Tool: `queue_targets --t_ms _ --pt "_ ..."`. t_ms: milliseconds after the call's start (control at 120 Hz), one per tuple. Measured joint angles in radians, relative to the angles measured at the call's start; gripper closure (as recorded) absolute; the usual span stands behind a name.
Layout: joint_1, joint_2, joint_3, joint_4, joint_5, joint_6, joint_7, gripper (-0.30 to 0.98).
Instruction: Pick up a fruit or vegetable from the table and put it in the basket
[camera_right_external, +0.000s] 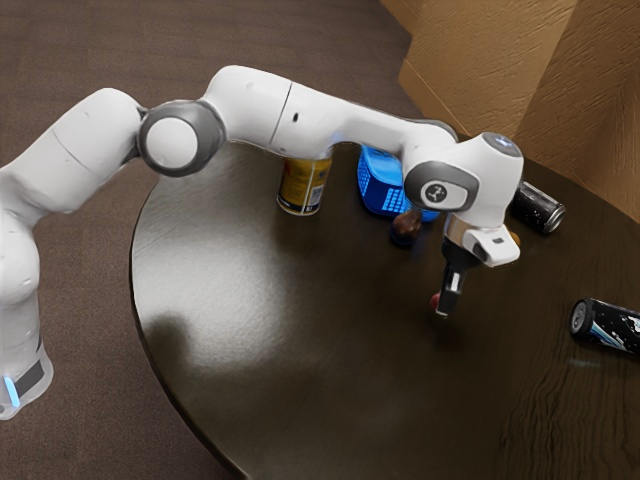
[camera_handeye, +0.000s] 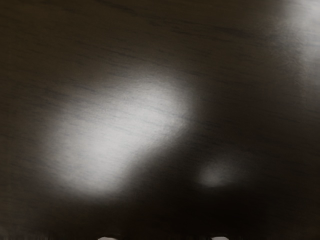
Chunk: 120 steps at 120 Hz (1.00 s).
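So we've got our hand (camera_right_external: 445, 308) down at the small red fruit (camera_right_external: 435, 300), well apart from the blue basket (camera_right_external: 379, 192). Can't tell if we're pinching it or spread. Getting it into the basket is left, so maybe halfway, tbh.

Soft white glare washes the dark tabletop (camera_right_external: 225, 300) toward the exterior view's left, beside dim brown shadow, while hazy pale reflections break the wrist view's near-black gloom.
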Motion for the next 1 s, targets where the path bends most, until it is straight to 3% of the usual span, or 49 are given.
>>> queue_targets --t_ms 183,292,467,667,1000 --pt "0.05 -0.201 0.035 -0.097 -0.021 -0.017 -0.006 0.49" --pt "0.153 -0.341 0.046 -0.194 -0.044 -0.023 -0.008 0.48" --pt "0.343 -0.415 0.04 -0.22 -0.057 -0.064 -0.01 0.49" --pt "0.545 -0.419 0.031 -0.214 -0.066 -0.115 -0.002 0.49" --pt "0.568 -0.257 -0.085 -0.065 0.03 -0.137 0.009 0.49"
